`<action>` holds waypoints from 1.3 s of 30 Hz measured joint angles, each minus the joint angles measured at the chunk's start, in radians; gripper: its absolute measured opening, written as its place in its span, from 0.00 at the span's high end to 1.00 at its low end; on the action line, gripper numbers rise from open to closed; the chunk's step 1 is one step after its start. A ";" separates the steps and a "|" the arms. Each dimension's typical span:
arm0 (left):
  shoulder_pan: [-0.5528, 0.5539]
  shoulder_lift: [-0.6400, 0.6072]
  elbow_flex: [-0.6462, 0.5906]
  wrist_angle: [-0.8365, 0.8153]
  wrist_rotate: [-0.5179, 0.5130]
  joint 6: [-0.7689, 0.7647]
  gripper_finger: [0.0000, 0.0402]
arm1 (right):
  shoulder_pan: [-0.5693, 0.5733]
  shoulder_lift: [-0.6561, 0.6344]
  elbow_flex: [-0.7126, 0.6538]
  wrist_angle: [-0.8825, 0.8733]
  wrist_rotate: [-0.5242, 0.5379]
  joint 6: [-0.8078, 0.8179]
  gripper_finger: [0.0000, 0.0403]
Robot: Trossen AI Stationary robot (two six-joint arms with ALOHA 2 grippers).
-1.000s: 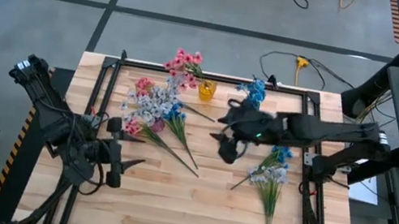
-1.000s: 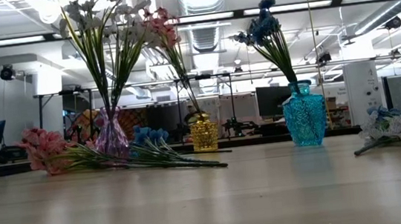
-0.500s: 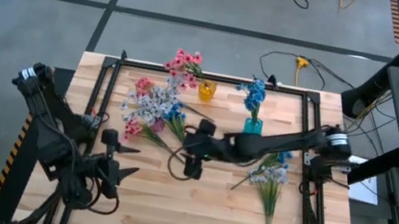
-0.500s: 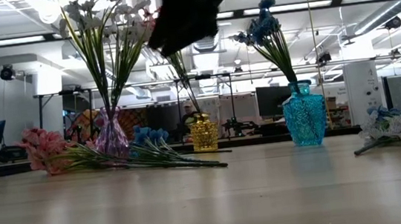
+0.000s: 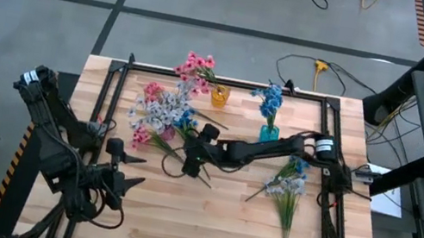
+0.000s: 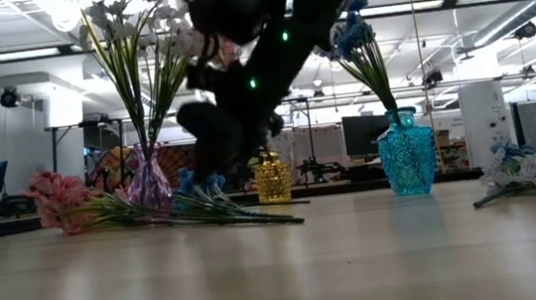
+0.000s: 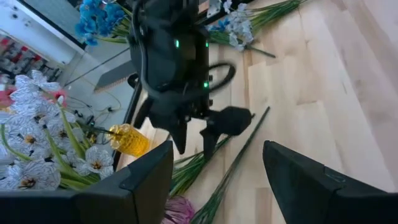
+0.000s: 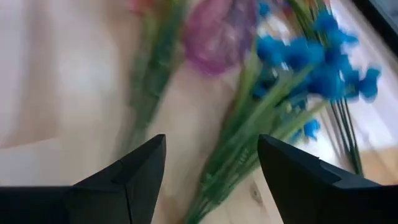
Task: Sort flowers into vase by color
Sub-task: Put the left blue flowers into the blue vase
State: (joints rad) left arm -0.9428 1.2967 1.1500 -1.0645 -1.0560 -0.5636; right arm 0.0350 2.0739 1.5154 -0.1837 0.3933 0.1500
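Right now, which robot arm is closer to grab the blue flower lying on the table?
The right arm. Its open gripper hangs just over the loose blue flower by the purple vase. The left gripper waits open near the table's front left, away from the flowers.

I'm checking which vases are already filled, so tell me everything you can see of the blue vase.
The blue vase looks like clear turquoise glass with a faceted, patterned surface: a rounded body, a narrower neck and a flared lip. It stands upright on the wooden table, toward its far edge, right of the small yellow vase. It holds a sprig of blue flowers on green stems that lean left. Nothing else touches it.
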 joint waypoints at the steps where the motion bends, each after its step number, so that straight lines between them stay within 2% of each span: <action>1: 0.000 -0.001 -0.005 0.002 -0.004 0.000 0.42 | -0.010 0.009 0.000 -0.001 0.000 0.022 0.36; 5: 0.000 -0.006 -0.017 0.046 -0.008 0.025 0.42 | -0.041 0.033 0.000 0.004 -0.007 0.067 0.29; 8: 0.000 -0.009 -0.056 0.189 0.039 0.166 0.42 | -0.046 0.038 0.000 0.001 -0.014 0.068 0.24; 11: 0.004 -0.029 -0.118 0.445 0.175 0.418 0.42 | -0.048 0.038 0.000 0.007 -0.035 0.077 0.20; 14: 0.015 -0.066 -0.185 0.708 0.357 0.663 0.42 | -0.049 0.038 0.000 0.008 -0.037 0.084 0.18; 17: 0.021 -0.120 -0.270 0.911 0.464 0.737 0.42 | -0.049 0.039 -0.006 0.018 -0.051 0.103 0.19; 19: 0.020 -0.155 -0.350 1.013 0.453 0.739 0.42 | -0.049 0.039 -0.020 0.025 -0.052 0.113 0.20; 21: 0.021 -0.190 -0.411 1.066 0.399 0.765 0.42 | -0.051 0.040 -0.034 0.044 -0.054 0.113 0.21; 23: 0.023 -0.241 -0.439 1.091 0.358 0.767 0.42 | -0.054 0.040 -0.046 0.066 -0.061 0.116 0.23; 32: 0.024 -0.368 -0.528 1.157 0.325 0.768 0.42 | -0.060 0.039 -0.112 0.172 -0.080 0.122 0.27; 36: 0.024 -0.390 -0.546 1.171 0.261 0.765 0.42 | -0.060 0.039 -0.145 0.220 -0.088 0.128 0.35; 39: 0.025 -0.390 -0.549 1.175 0.252 0.768 0.42 | -0.062 0.039 -0.146 0.229 -0.087 0.129 0.44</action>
State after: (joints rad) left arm -0.9180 0.9065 0.6014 0.1108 -0.8040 0.2044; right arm -0.0269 2.1132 1.3693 0.0448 0.3061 0.2787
